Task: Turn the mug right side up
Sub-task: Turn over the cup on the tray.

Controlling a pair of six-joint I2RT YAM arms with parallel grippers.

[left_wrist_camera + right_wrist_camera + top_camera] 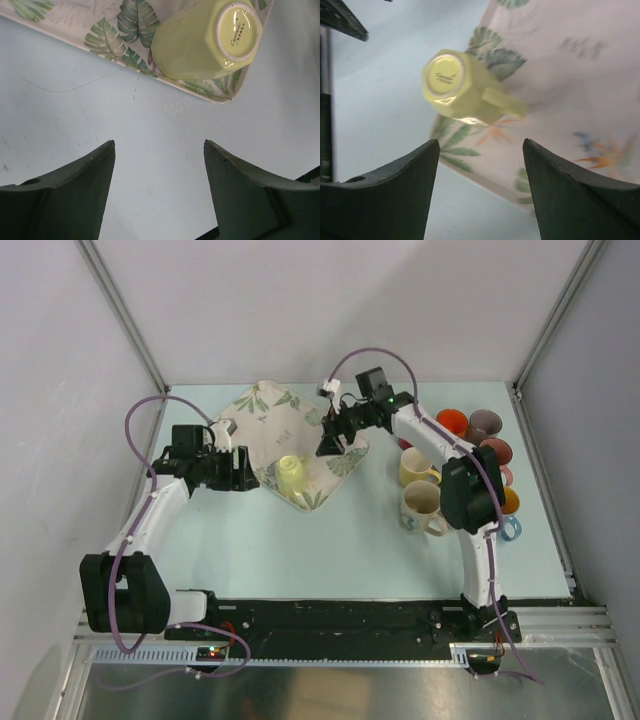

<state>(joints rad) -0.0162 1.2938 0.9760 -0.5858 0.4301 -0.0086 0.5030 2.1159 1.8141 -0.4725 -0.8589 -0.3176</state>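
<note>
The right end effector (480, 150) is hovering, jaws apart and empty, over the leaf-print tray (570, 65), whose near corner is carrying the pale yellow mug (457, 90), upside down. Closing across the mug's body, clear of its handle (505, 102), is looking wisest. The left end effector (159, 147) is gaping empty too.

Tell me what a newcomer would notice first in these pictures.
The pale yellow mug stands upside down, base up, at the near edge of the leaf-print tray in the middle of the table. The left tool and right tool flank it, both open and empty. A cluster of colourful upright mugs sits at the table's right side.
</note>
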